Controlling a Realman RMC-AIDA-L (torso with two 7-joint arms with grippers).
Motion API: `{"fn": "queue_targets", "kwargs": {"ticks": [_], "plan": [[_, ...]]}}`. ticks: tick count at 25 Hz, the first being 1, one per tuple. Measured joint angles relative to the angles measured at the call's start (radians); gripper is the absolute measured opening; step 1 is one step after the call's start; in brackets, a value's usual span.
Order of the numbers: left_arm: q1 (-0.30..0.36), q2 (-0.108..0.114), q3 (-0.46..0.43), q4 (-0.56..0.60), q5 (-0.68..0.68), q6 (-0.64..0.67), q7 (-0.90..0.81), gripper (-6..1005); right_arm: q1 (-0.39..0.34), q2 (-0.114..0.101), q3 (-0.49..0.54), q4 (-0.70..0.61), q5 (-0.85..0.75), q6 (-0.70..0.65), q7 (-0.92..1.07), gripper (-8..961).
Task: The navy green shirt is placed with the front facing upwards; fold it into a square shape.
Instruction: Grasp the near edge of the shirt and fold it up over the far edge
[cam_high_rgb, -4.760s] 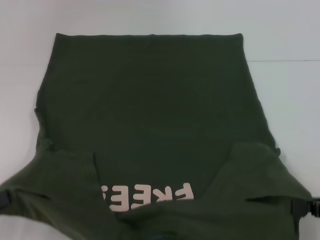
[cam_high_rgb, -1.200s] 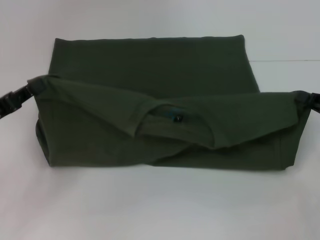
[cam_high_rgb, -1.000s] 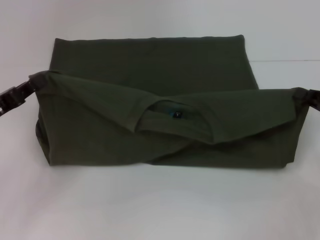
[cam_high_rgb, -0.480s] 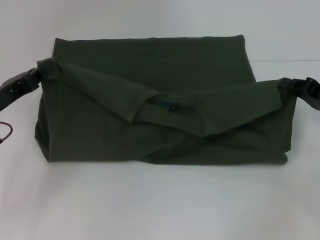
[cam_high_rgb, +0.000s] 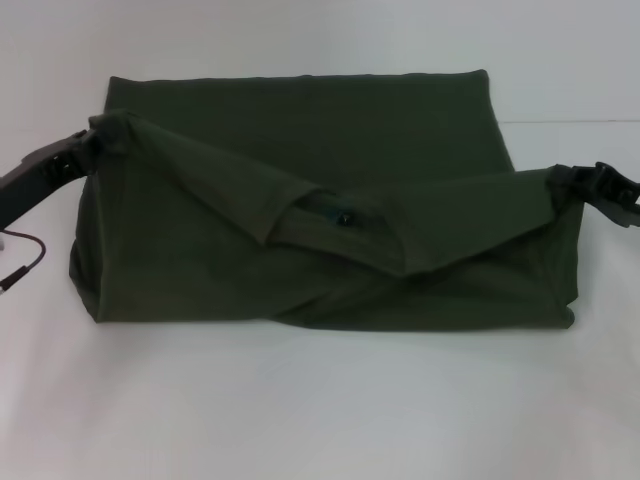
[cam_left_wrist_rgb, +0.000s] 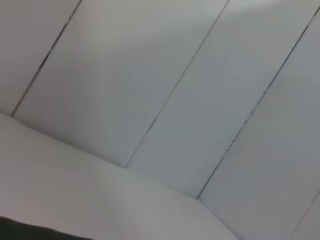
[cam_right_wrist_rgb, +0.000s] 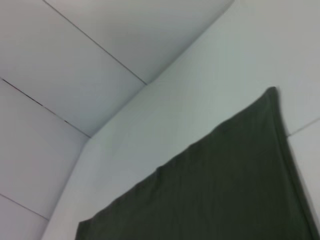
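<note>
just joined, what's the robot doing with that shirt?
Folding it, using both arms. The left end effector and right end effector each pinch a corner of the shirt and hold the collar half lifted over the hem half, which lies flat on the white table. The fold isn't laid down yet; the lettering is hidden.

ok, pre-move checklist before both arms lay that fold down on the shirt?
1. Left gripper holding the fold's left corner: ok.
2. Right gripper holding the fold's right corner: ok.
3. Corners level: not ok, the left sits farther back than the right.
4. Folded edge taut: not ok, the navy green shirt sags at the collar.
5. Far hem flat on the table: ok.
6. Sleeves tucked in: cannot tell.
</note>
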Motion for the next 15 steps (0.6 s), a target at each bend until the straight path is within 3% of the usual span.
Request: {"fn": "queue_targets", "kwargs": {"ticks": [10, 15], "plan": [[-0.016, -0.031, 0.000, -0.010, -0.031, -0.117, 0.077, 59, 0.009, 0.012, -0.018, 0.008, 0.001, 0.069, -0.005, 13], [-0.026, -0.036, -0.001, -0.009, -0.063, -0.141, 0.096, 60, 0.022, 0.012, -0.018, 0.008, 0.003, 0.088, -0.007, 14]]}}
